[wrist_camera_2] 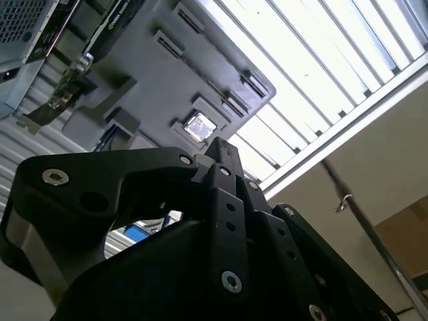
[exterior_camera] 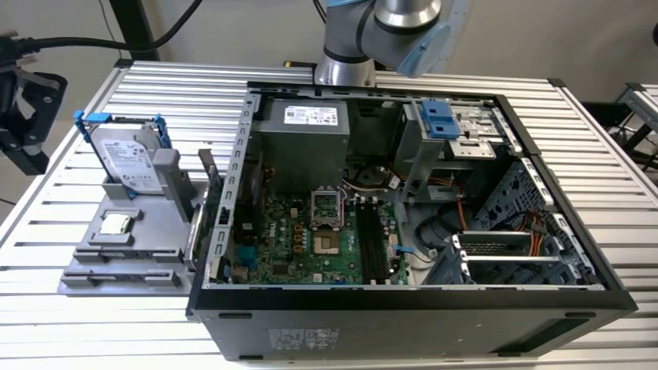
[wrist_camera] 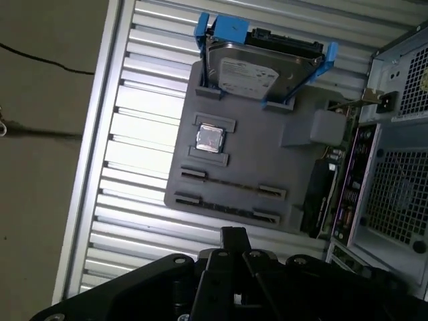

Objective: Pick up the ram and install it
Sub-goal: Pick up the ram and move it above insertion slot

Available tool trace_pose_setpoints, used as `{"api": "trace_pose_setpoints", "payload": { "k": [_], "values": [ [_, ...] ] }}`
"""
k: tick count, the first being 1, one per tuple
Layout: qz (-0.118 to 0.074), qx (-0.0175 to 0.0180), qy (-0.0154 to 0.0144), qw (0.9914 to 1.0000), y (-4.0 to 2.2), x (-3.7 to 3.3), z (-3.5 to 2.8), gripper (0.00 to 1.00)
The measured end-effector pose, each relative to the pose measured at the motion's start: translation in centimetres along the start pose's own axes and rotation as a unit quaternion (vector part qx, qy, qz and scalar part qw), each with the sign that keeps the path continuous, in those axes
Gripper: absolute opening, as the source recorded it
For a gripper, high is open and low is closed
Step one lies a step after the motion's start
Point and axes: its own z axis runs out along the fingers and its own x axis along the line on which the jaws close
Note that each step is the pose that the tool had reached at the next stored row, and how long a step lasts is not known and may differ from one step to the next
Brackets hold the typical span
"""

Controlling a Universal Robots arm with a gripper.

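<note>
— Where is the ram (wrist_camera: 231, 185)?
— It lies on edge in a slot of the grey holder (wrist_camera: 267, 140), on the slatted counter (wrist_camera: 134, 134), at the exterior view's left of the open computer case (exterior_camera: 411, 324). A hard drive (wrist_camera: 257, 67) stands at the holder's far end, with a processor chip (wrist_camera: 209, 138) between them.
— And the pincer (wrist_camera: 234, 233)?
— Its fingers are together, gripping nothing. It hangs near the holder, apart from the ram.

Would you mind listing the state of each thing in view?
Case: open, side panel off.
Hard drive: standing on edge in the fixture.
Processor: lying flat in its recess.
Ram: resting in the fixture, not picked up.
Gripper: apart from the ram, touching nothing.
</note>
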Motion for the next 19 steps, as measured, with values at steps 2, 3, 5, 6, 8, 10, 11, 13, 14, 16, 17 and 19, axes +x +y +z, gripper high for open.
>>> {"api": "trace_pose_setpoints", "payload": {
  "k": [2,3,5,6,8,10,11,13,14,16,17,19],
  "values": [
    [-0.011,-0.0001,0.0006,0.99994,0.00,0.01,0.00,0.00],
    [-0.015,-0.0002,0.0008,0.99988,0.00,0.01,0.00,0.00],
    [-0.022,-0.0003,0.0011,0.99976,0.00,0.02,-0.01,0.00],
    [-0.023,-0.0003,0.0011,0.99974,0.00,0.01,-0.01,0.00],
    [-0.023,-0.0003,0.0012,0.99974,0.01,0.01,-0.02,0.00],
    [-0.023,-0.0004,0.0012,0.99974,0.01,0.01,-0.01,0.00],
    [-0.023,-0.0003,0.0012,0.99974,0.00,0.01,-0.01,0.00],
    [-0.024,-0.0004,0.0013,0.99971,0.01,0.01,-0.01,0.00],
    [-0.026,-0.0004,0.0014,0.99966,0.01,0.02,-0.01,0.00],
    [-0.032,-0.0005,0.0017,0.99947,0.01,0.02,-0.01,0.00],
    [-0.036,-0.0005,0.0019,0.99934,0.01,0.02,-0.01,0.00],
    [-0.044,-0.0007,0.0023,0.99901,0.01,0.03,-0.01,0.00]
  ]
}}
